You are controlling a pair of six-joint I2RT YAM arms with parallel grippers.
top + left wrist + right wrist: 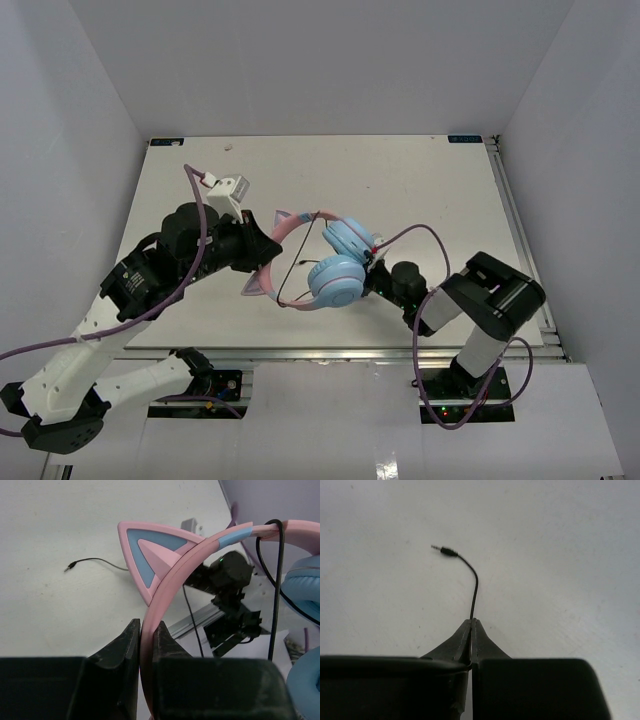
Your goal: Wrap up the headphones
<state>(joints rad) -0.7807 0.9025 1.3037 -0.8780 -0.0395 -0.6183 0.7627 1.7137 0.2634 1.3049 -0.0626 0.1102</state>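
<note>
The headphones (338,268) are held above the table's middle, with light blue ear cups (306,596), a pink headband (200,555) and cat ears (150,555). My left gripper (262,254) is shut on the headband, which runs up between its fingers (148,642). The thin black cord (278,535) loops over the headband and hangs down. My right gripper (377,275) is just right of the lower ear cup. It is shut on the cord near its end (472,623), and the plug (446,551) sticks out past the fingertips.
The white table (420,190) spreads behind and to the right of the headphones. Purple arm cables (415,235) arc above both arms. White walls stand on three sides. The right arm's base (230,580) shows beyond the headband.
</note>
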